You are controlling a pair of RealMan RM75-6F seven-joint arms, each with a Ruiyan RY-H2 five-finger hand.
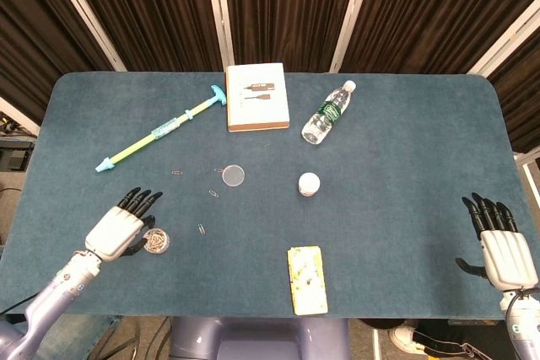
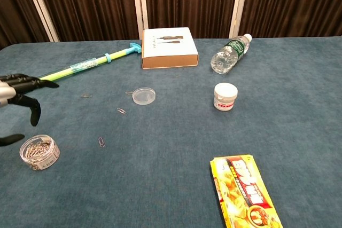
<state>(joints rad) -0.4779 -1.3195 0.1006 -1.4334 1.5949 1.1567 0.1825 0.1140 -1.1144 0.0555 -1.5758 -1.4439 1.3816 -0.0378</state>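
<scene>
The left robot hand (image 1: 118, 228) hovers over the near left part of the surface (image 1: 396, 158), which is covered with blue cloth. Its fingers (image 2: 28, 82) are spread wide and it holds nothing. Just beside it, on its right side, stands a small clear tub (image 1: 155, 241) full of paper clips. In the chest view the tub (image 2: 39, 152) has no lid on it, and the dark fingers hang above it and a little to the left, not touching it.

The round clear lid (image 1: 234, 175) lies flat further up the surface, well apart from the tub. A few single clips are scattered between them: one clip (image 1: 202, 228) near the tub, another (image 1: 213, 193) close to the lid, and a third (image 1: 176, 173) to the left of the lid.

The right robot hand (image 1: 503, 246) is at the near right edge of the surface, far from all the things. Its fingers are straight and apart, its palm faces down, and it holds nothing. Only the head view shows it.

At the far side lies a white box (image 1: 257, 96), flat. To its left is a long yellow and green stick (image 1: 162, 130) with blue ends, lying at a slant. To the right of the box a water bottle (image 1: 327, 113) lies on its side. A small white jar (image 1: 309, 184) stands near the middle, and a yellow snack pack (image 1: 307, 279) lies at the near edge.
</scene>
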